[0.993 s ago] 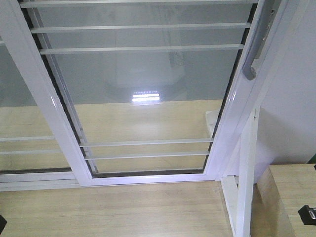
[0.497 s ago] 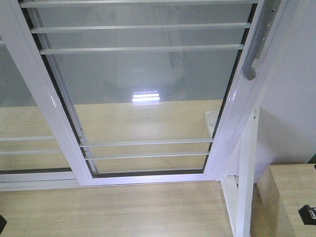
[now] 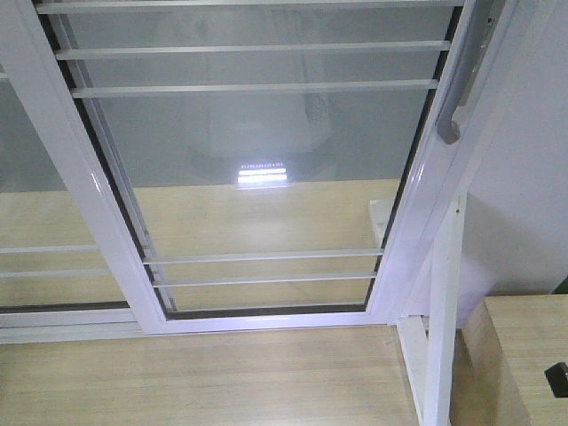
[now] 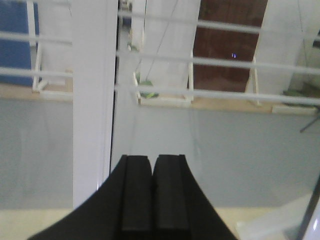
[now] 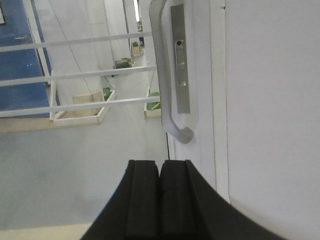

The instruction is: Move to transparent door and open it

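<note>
Right claw (image 5: 160,167), its 2 pads (image 5: 142,200) pressed together on nothing, points toward the pull handle (image 5: 161,75) so I can hook the transparent door (image 3: 257,151); left claw (image 4: 152,162) is pinched likewise.

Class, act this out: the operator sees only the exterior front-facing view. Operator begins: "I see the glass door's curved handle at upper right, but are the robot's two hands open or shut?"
Observer: The right hand is shut, holding nothing.
Operator: And the left?
Observer: The left hand is shut too, facing a white vertical frame stile.
Operator: Is the right one touching the handle?
Observer: No; the curved silver-grey pull handle sits ahead of it, untouched.
</note>
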Robot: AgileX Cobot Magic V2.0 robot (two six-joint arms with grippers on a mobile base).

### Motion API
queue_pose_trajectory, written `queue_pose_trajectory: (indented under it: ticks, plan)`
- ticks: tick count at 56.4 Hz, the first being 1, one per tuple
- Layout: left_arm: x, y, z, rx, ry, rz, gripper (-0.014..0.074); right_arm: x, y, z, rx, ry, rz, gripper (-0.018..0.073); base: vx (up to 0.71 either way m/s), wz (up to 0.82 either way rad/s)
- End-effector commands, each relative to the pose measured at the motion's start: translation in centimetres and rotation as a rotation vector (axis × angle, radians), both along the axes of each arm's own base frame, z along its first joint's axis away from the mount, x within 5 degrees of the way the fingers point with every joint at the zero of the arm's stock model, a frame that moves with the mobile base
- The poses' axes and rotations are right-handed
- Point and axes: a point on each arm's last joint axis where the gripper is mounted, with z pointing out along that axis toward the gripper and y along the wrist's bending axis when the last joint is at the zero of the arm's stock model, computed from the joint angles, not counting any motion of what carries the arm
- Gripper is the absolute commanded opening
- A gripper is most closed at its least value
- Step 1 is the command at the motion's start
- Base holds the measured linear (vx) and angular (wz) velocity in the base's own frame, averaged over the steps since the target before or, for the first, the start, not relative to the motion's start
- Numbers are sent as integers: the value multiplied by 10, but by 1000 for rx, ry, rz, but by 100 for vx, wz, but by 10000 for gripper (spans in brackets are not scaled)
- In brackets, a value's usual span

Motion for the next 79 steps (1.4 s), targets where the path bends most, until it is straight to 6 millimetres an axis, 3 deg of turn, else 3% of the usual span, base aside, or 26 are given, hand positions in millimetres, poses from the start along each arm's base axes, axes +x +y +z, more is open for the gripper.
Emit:
queue_pose_trajectory:
  ticks: [1,7,14,23,28,34,39,45,51,65,73,79]
  plan:
    - [-4,3,23,-23,-196,22,3,-2,-1,13,-12,-148,-9,1,0,0]
    - [-5,3,29,-40,-211,21,3,-4,-1,25,-8,-220,-12,1,0,0]
    - [-7,2,44,-71,-211,9,3,-10,-1,56,-36,-255,-13,1,0,0]
    - [-2,1,96,-22,-244,11,3,-6,0,108,-145,-167,-15,1,0,0]
    - [14,0,124,13,-217,13,3,14,1,136,-148,-77,-6,1,0,0]
    - [48,-1,152,22,-149,12,3,45,2,172,-162,-33,-4,1,0,0]
    - [75,-3,164,24,-99,11,3,70,3,195,-167,-26,-4,1,0,0]
    - [101,-4,172,26,-63,12,3,96,5,210,-151,-8,-1,1,0,0]
    - [117,-4,175,20,-57,15,3,116,6,212,-134,11,2,1,0,0]
    - [117,-4,175,15,-54,14,24,120,6,206,-155,49,5,21,0,0]
    - [117,-4,174,15,-50,14,91,120,6,203,-224,81,10,104,0,0]
    - [117,-4,174,15,-48,14,174,120,6,202,-266,96,14,228,0,0]
